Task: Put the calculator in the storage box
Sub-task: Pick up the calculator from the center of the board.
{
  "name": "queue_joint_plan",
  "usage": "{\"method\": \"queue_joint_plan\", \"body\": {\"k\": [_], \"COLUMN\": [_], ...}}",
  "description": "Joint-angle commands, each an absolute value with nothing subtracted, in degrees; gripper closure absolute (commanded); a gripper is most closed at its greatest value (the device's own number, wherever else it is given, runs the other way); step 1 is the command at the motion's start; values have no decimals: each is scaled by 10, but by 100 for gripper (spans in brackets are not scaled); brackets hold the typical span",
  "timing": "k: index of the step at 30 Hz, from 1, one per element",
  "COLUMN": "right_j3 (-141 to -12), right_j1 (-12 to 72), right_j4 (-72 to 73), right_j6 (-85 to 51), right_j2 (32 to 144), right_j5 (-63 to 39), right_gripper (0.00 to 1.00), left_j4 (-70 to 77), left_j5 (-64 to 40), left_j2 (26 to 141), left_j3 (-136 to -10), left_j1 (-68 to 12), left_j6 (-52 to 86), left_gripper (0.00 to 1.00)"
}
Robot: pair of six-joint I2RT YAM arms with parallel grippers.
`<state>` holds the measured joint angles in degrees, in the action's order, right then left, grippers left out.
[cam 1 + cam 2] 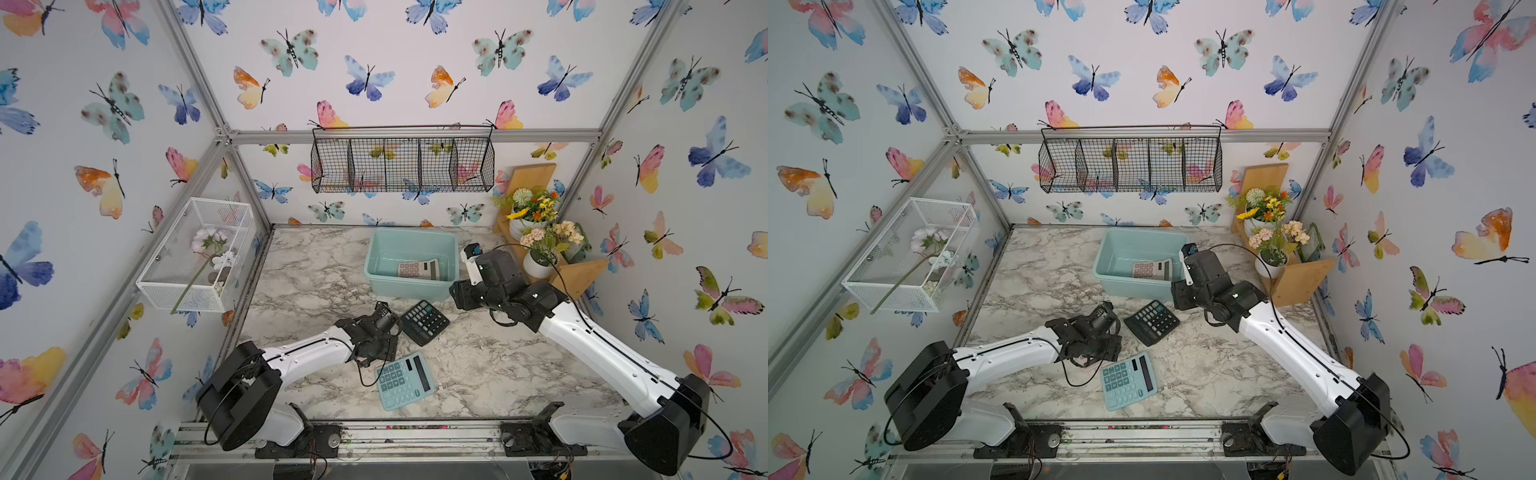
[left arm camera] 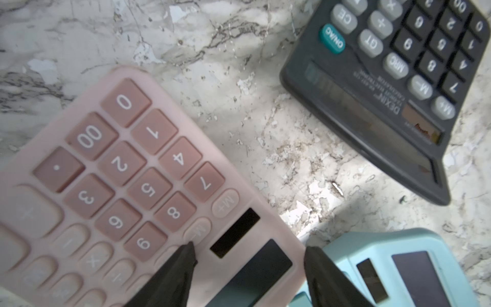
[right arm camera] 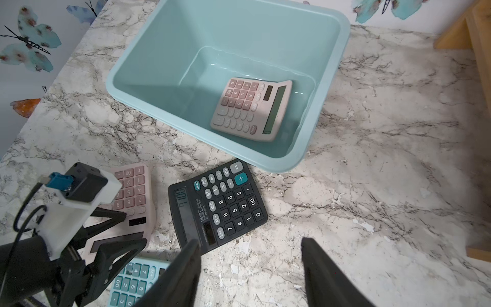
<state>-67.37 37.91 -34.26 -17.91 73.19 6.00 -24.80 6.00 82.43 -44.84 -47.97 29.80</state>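
On the marbled bench, a flat teal calculator with rounded keys lies nearest. The left tool stands open over the display end of a matte pink calculator. It perhaps touches the face, but the blur leaves this unsure. Beyond lies a black calculator, just before the box. The right tool hangs open and empty above the bench. The smooth, round-cornered teal box holds a second pink calculator near its right wall.

The storage box is smooth, glossy plastic; the marble-look tabletop flakes; the black calculator is matt plastic.
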Motion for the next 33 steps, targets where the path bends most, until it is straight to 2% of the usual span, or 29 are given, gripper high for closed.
{"method": "queue_joint_plan", "body": {"k": [1,7,14,20,25,33], "right_j3": [-670,-671,-679,-686,-686,-683], "right_j1": [380,380,380,380,380,380], "right_j4": [-350,-351,-361,-367,-366,-355], "right_j6": [-179,-179,-184,-192,-190,-184], "right_j2": [719,722,721,716,705,689], "right_j5": [75,77,96,108,111,109], "right_gripper": [37,37,36,36,36,35], "left_j4": [-335,-295,-190,-138,-127,-122], "left_j5": [126,126,-21,-137,-140,-106], "left_j2": [858,830,800,858,899,909], "left_j3": [-450,-470,-515,-518,-511,-513], "left_j1": [-505,-510,-495,-460,-448,-446], "left_j6": [285,288,338,430,476,519], "left_gripper": [29,27,25,32,40,39]}}
